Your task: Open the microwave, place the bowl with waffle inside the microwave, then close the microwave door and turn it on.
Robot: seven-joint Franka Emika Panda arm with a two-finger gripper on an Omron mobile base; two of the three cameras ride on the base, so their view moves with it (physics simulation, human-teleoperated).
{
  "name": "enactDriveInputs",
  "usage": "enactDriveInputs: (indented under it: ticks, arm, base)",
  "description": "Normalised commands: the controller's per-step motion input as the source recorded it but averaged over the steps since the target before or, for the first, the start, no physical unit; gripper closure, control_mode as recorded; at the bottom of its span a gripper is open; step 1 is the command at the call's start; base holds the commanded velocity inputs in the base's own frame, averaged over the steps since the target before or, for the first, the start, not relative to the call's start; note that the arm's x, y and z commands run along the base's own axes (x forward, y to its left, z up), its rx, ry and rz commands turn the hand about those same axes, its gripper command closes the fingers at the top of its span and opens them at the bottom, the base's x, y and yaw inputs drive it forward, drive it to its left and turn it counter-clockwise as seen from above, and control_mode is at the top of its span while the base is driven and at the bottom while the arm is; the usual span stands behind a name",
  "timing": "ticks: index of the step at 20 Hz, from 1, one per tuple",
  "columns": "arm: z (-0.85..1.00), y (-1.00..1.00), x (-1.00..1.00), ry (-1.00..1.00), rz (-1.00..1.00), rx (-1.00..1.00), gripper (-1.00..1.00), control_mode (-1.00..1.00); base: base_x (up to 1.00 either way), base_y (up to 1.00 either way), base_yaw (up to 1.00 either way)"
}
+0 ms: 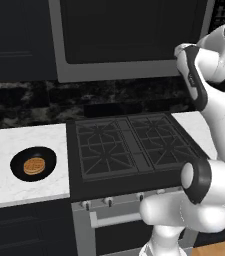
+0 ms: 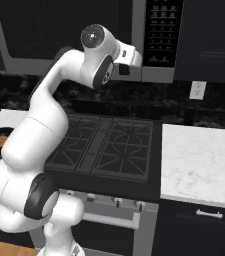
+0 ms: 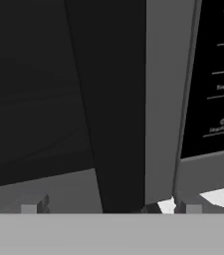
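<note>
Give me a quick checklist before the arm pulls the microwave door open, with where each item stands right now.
1. Microwave door shut, ready to be opened: ok.
2. Gripper open: ok.
3. Black handle lined up between the fingertips: ok, it stands just ahead of them.
4. Handle already grasped: not ok, nothing is held.
5. Waffle sitting in the bowl on the counter left of the stove: ok.
6. Room for the door's swing: cannot tell.

Dim, flat rendered light – dark cupboards swallow detail. The white countertop [image 2: 199, 160] looks brightest. Edges are slightly soft, without glare.
</note>
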Motion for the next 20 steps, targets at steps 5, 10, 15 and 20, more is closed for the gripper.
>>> enactDriveInputs:
  ticks: [5, 10, 15, 20]
  arm:
    - [-0.49, -0.04, 0.49, -0.12, 0.0, 0.0, -1.0, -1.0]
    - [-0.54, -0.11, 0.63, -0.15, 0.05, 0.0, -1.0, -1.0]
    - [-0.46, -0.03, 0.81, -0.09, 0.08, 0.0, 1.0, -1.0]
    - [-0.27, 0.01, 0.82, -0.02, 0.09, 0.0, 1.0, -1.0]
  base:
    - [0.0, 0.0, 0.0]
    - [0.0, 0.0, 0.0]
    - [0.0, 0.0, 0.0]
    - [0.0, 0.0, 0.0]
